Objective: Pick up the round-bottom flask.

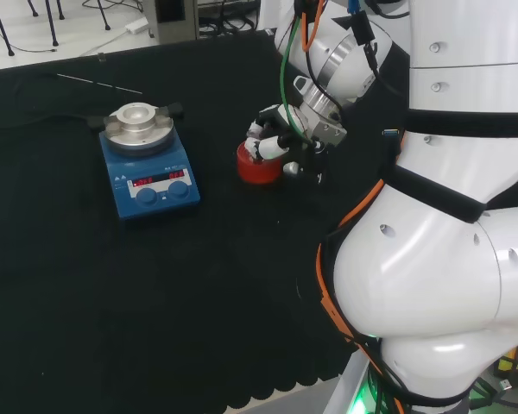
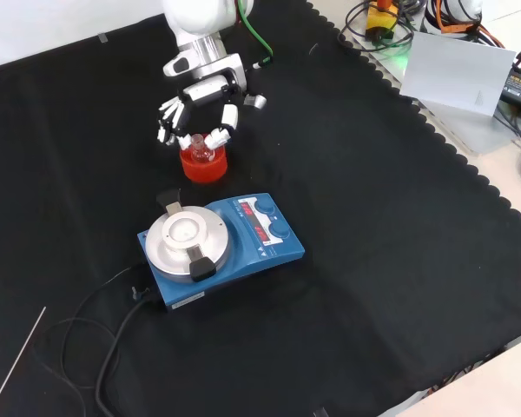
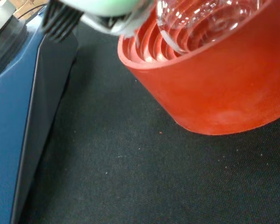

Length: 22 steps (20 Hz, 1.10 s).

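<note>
Black-and-white fingers of the hand (image 2: 198,106) curl downward around the neck of the round-bottom flask (image 2: 200,148), a finger on either side of it in the front view, though whether they actually touch the glass I cannot tell. The flask is small, clear glass, and sits directly beneath the palm in a red ribbed stand (image 2: 203,163), a squat round cup with concentric ridges inside; in the wrist view the glass bulb (image 3: 210,21) rests on those ridges and the stand's smooth red wall (image 3: 214,93) stands on the black cloth (image 3: 130,177). In the head view the hand (image 1: 274,136) reaches over the stand (image 1: 257,166) from the arm's side, the wrist tilted down and the white arm links (image 1: 432,259) rising behind it. Beyond the stand, away from the arm, sits a blue stirrer plate (image 2: 221,248) with a round, flat metal top, two knobs and a red display on its sloping face; its blue side (image 3: 14,140) shows just beside the stand in the wrist view. A black cable (image 2: 113,330) trails from the plate over the matte, scallop-edged cloth (image 2: 399,261).
</note>
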Motion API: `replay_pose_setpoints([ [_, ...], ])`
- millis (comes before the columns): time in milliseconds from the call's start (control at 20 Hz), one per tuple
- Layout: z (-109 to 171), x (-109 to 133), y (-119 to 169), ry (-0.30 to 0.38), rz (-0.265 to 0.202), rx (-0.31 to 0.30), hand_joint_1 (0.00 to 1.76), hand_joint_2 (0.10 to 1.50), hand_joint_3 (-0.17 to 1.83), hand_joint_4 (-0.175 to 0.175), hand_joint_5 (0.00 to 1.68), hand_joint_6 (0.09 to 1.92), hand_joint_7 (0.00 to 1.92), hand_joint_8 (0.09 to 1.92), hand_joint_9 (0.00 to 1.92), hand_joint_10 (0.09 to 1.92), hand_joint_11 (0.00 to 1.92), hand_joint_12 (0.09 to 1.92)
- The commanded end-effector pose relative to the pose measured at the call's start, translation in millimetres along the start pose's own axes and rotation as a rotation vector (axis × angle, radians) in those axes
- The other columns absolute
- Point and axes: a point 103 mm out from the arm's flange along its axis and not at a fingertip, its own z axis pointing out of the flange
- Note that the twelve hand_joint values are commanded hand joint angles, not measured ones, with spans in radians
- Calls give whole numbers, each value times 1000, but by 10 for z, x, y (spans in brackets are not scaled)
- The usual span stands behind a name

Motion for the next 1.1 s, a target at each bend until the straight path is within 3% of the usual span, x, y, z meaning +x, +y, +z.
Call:
replay_pose_setpoints([
  [50, -3, 37, -2, -21, -17, -22, 1030, 901, 352, 161, 1024, 941, 408, 571, 571, 561, 128, 1350],
  [600, -101, 117, -12, -13, -7, -56, 1089, 677, 746, 175, 1132, 958, 499, 527, 697, 489, 255, 1320],
  [1100, -683, 435, -158, -40, -13, -86, 1098, 654, 788, 154, 1139, 967, 510, 529, 714, 490, 271, 1318],
])
